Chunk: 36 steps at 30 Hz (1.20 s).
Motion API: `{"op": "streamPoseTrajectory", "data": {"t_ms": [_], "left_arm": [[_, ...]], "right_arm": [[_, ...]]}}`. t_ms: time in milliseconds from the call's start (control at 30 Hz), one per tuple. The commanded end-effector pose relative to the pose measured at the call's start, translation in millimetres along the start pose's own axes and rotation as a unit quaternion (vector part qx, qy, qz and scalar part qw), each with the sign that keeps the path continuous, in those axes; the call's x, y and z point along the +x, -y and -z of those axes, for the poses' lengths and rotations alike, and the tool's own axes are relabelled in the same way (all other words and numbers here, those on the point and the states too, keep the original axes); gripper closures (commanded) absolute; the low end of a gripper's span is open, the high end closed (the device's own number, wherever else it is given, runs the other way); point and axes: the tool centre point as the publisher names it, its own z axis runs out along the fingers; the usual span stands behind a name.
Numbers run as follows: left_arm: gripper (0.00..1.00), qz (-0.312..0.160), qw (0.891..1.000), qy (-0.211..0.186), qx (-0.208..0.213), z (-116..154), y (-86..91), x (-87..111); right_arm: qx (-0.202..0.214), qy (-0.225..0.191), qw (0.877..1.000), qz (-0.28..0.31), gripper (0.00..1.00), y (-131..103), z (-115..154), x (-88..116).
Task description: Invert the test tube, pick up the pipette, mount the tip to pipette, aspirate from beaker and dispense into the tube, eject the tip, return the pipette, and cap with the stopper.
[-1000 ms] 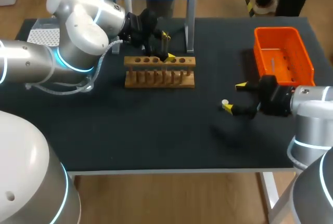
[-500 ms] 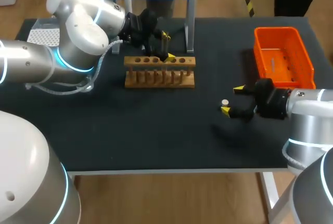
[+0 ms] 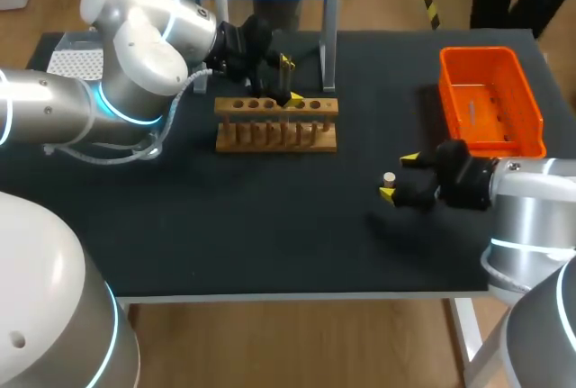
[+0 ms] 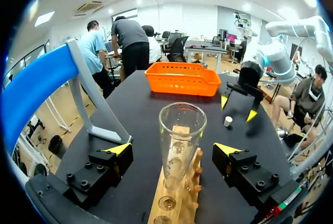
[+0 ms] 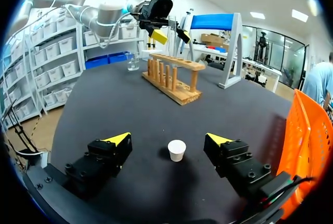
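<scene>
Right pincer (image 3: 399, 177) hangs low over the right half of the bench (image 3: 225, 226) in the head view. Its fingers are apart with the small white stopper (image 3: 389, 178) between the two yellow tips, touching neither as far as I can tell. An orange basket (image 3: 490, 100) lies just beyond, toward the far right corner. Left pincer (image 3: 288, 80) sits over the wooden rack (image 3: 276, 124) by the middle of the far edge, well apart from the stopper, so the right arm is much the nearer

From the left wrist, that pincer's fingers stand wide on either side of the glass test tube (image 4: 181, 130), which stands mouth-up in the rack; neither touches the glass

From the right wrist, the stopper stands upright on its narrow end, just ahead of the gap and centred between the open fingers. I judge the stopper pick-up is in hand: a short advance, then closing across its width
</scene>
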Motion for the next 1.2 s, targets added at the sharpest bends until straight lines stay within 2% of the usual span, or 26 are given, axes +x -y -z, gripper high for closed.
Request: {"op": "streamPoseTrajectory", "data": {"t_ms": [33,67,233,600,667,1000,1100,1200], "left_arm": [[0.0,0.0,1.0,-0.001,0.0,-0.2,-0.1,-0.7],[0.0,0.0,1.0,-0.001,0.0,-0.2,-0.1,-0.7],[0.0,0.0,1.0,-0.001,0.0,-0.2,-0.1,-0.7],[0.0,0.0,1.0,-0.001,0.0,-0.2,-0.1,-0.7],[0.0,0.0,1.0,-0.001,0.0,-0.2,-0.1,-0.7],[0.0,0.0,1.0,-0.001,0.0,-0.2,-0.1,-0.7],[0.0,0.0,1.0,-0.001,0.0,-0.2,-0.1,-0.7],[0.0,0.0,1.0,-0.001,0.0,-0.2,-0.1,-0.7]], "right_arm": [[0.003,0.001,1.0,0.001,0.14,2.1,-5.3,1.6],[0.003,0.001,1.0,0.001,0.2,2.4,-5.9,1.6],[0.006,0.0,1.0,0.001,0.28,3.7,-8.3,1.7],[0.009,0.003,1.0,0.0,0.29,6.9,-11.8,-1.7],[0.009,0.004,1.0,-0.001,0.33,7.5,-13.0,-2.9],[0.008,0.004,1.0,-0.001,0.36,8.4,-18.1,-2.9],[0.009,0.004,1.0,-0.001,0.4,9.0,-18.9,-3.4],[0.01,0.004,1.0,-0.001,0.49,9.6,-19.4,-3.8]]}}
